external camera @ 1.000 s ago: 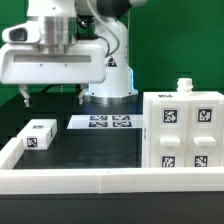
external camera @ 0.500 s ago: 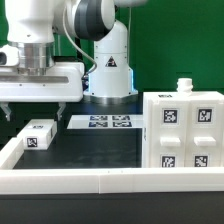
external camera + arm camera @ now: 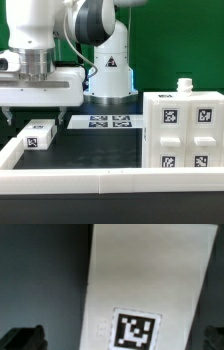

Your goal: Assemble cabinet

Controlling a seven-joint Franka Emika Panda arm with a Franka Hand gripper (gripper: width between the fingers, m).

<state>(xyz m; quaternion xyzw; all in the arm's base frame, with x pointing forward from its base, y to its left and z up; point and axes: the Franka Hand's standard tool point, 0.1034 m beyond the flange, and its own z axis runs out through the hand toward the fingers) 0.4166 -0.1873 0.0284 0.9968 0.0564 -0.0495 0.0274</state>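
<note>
The cabinet (image 3: 182, 135) is the large white box at the exterior view's right, with tagged drawer blocks on its front and a small white knob (image 3: 183, 86) on top. A small white tagged block (image 3: 38, 135) lies on the black mat at the exterior view's left. My gripper (image 3: 35, 116) hangs open just above this block, with one finger on each side of it. In the wrist view the block (image 3: 140, 286) is a long white piece with one tag, and my gripper (image 3: 118, 341) straddles it. Two dark fingertips show beside it. The gripper holds nothing.
The marker board (image 3: 100, 122) lies flat at the back, in front of the robot base (image 3: 108, 75). A low white wall (image 3: 100, 180) runs along the front and left of the black mat.
The arm has swung to the exterior view's left and come down. The gripper now hangs over the small block. The cabinet and the block have not moved.
</note>
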